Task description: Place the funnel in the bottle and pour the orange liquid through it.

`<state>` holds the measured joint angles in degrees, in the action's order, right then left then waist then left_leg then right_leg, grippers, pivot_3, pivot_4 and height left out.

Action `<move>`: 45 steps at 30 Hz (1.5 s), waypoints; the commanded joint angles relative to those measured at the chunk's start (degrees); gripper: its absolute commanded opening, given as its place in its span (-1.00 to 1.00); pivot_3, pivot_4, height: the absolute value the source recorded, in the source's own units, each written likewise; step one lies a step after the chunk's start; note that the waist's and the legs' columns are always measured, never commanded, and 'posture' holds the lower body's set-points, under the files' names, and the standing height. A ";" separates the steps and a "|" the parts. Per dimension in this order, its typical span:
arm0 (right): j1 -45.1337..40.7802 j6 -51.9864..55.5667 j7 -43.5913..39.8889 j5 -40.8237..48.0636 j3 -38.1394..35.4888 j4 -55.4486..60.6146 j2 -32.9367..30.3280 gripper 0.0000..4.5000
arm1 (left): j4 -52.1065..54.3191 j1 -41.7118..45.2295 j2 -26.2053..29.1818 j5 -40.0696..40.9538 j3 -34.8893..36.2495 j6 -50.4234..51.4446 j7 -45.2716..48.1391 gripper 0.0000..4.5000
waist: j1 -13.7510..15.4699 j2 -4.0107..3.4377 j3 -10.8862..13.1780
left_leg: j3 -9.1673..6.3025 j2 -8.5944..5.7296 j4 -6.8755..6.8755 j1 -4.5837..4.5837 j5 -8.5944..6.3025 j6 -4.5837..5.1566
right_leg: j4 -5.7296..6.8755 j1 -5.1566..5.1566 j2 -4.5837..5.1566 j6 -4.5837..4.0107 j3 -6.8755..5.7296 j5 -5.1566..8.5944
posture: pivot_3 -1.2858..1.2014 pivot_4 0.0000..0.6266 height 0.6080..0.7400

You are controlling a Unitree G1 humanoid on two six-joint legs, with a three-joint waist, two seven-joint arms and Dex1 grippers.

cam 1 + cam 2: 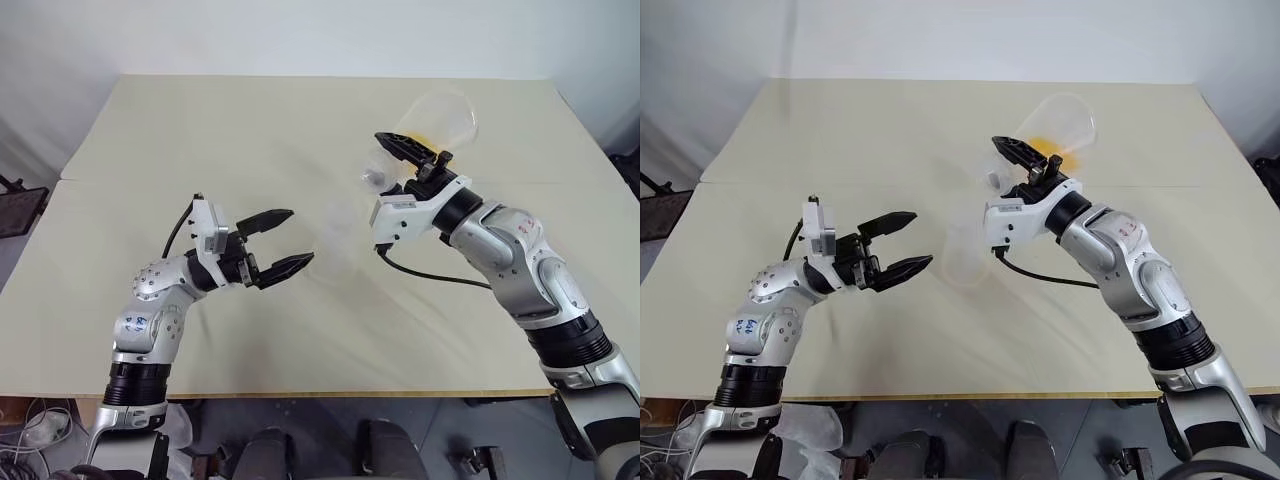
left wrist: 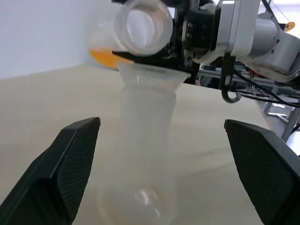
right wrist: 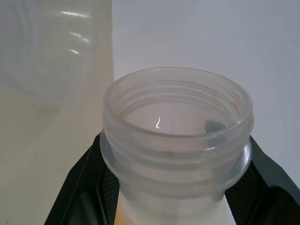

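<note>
Open-jawed, the left gripper (image 2: 164,154) frames the bottle (image 2: 145,154) with the funnel (image 2: 150,77) seated, while the right gripper (image 1: 405,152), clamped on the flask (image 1: 430,125), tips it, orange liquid (image 2: 105,56) not yet pouring.

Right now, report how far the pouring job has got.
Done: the funnel sits in the bottle. In hand: the right gripper holds the round flask tipped over it, orange liquid inside. Left: the pour; the left gripper waits open.
</note>
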<state>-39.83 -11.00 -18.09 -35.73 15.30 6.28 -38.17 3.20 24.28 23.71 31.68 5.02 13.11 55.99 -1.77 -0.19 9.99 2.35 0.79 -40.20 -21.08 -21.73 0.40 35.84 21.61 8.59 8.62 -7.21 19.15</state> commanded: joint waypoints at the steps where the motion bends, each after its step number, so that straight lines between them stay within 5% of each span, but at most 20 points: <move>1: -1.84 -2.73 2.54 -1.34 -2.54 1.33 -0.52 0.09 | 2.76 0.47 0.74 -0.09 -0.92 -0.29 0.62 1.00 | -0.02 0.00 0.00 | 0.00 0.00 0.00 0.00 0.00 0.00 | 0.00 0.00 0.00 0.00 0.00 0.00 | 0.03 -0.52 1.00; 45: -4.95 -10.77 8.21 -12.43 -0.76 -3.51 2.43 0.09 | 3.86 -0.04 0.45 0.37 -1.35 -0.23 -1.08 1.00 | -0.07 0.00 0.00 | -0.05 -0.01 0.00 -0.01 0.00 0.00 | 0.01 0.00 0.01 0.00 0.01 0.00 | 0.03 -0.52 1.00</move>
<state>-44.10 -21.40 -11.06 -48.13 15.38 1.38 -35.76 4.47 24.26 23.90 31.58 3.46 13.18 54.96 -1.84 -0.19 9.99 2.30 0.78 -40.20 -21.09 -21.72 0.40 35.86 21.61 8.60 8.62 -7.20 19.15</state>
